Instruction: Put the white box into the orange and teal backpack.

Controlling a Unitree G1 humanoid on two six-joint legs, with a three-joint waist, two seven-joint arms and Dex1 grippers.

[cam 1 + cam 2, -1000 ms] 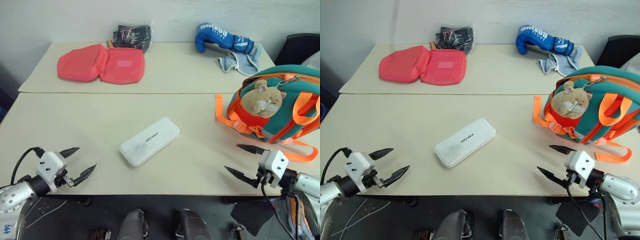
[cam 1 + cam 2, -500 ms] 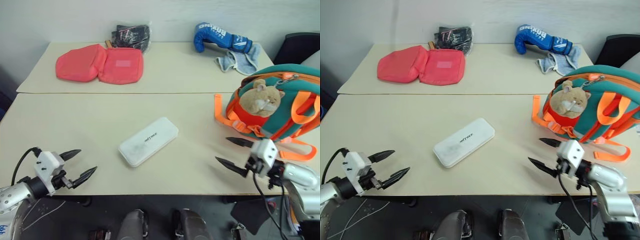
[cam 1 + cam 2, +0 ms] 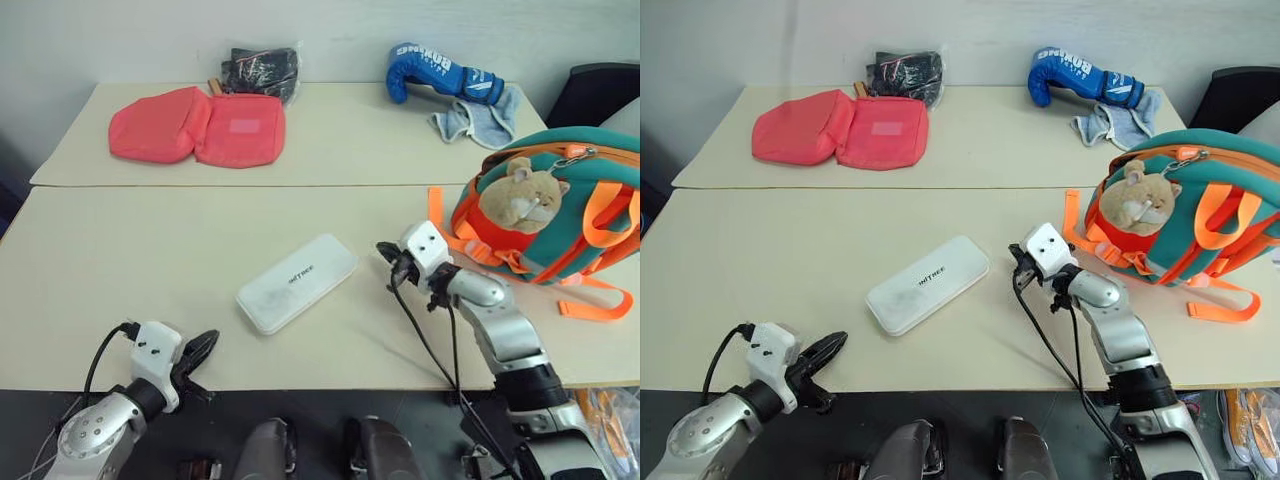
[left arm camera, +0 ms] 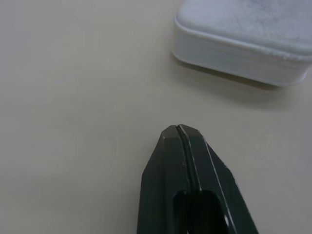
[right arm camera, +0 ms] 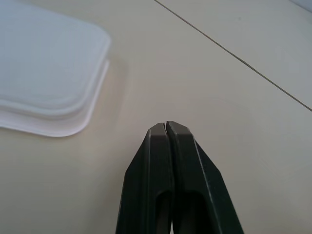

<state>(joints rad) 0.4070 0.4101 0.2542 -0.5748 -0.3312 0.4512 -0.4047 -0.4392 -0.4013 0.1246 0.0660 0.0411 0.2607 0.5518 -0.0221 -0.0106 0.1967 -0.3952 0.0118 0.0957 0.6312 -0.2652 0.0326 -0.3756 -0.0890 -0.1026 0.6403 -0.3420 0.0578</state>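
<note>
The white box (image 3: pixel 297 282) lies flat and diagonal on the near table (image 3: pixel 150 260), untouched. The left gripper (image 3: pixel 205 345), fingers pressed together and empty, sits at the table's near edge, apart from the box's near end. The right gripper (image 3: pixel 385 255), likewise pressed together and empty, is just beside the box's far end, between it and the orange and teal backpack (image 3: pixel 560 215), which stands at the table's right side with a plush hamster (image 3: pixel 515 195) on its front
</note>
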